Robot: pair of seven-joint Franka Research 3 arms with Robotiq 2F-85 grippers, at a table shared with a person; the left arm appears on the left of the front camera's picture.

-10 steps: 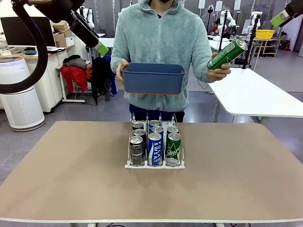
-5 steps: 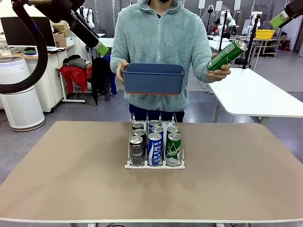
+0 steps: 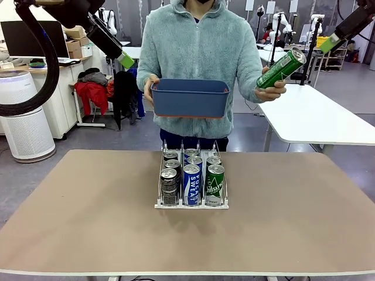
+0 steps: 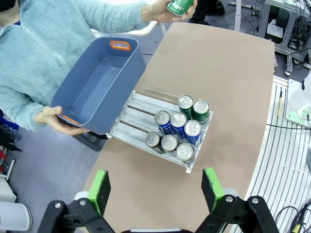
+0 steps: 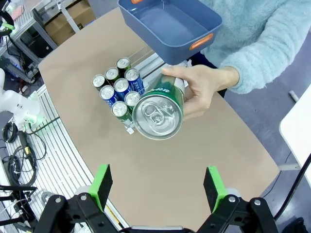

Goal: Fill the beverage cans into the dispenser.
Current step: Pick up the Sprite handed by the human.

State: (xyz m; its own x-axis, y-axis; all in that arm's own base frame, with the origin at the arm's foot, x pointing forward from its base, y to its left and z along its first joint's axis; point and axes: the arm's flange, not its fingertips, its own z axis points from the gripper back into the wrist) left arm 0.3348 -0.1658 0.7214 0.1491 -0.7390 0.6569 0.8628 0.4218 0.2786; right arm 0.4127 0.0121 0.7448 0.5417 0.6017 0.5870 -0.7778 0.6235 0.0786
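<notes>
Front view: dispenser mid-counter, 8 cans in 3 lanes at its near end. Person across holds blue bin in one hand, green can raised in the other. Left gripper high at left, right gripper high, near that can.
Left wrist view: left gripper wide, nothing held, high and left of the dispenser.
Right wrist view: right gripper wide, empty; green can top-on just ahead, in person's hand.

I see the tan table bearing the white-based wire dispenser near its middle, with beverage cans standing upright in the dispenser's three lanes, crowded toward its near end.
</notes>
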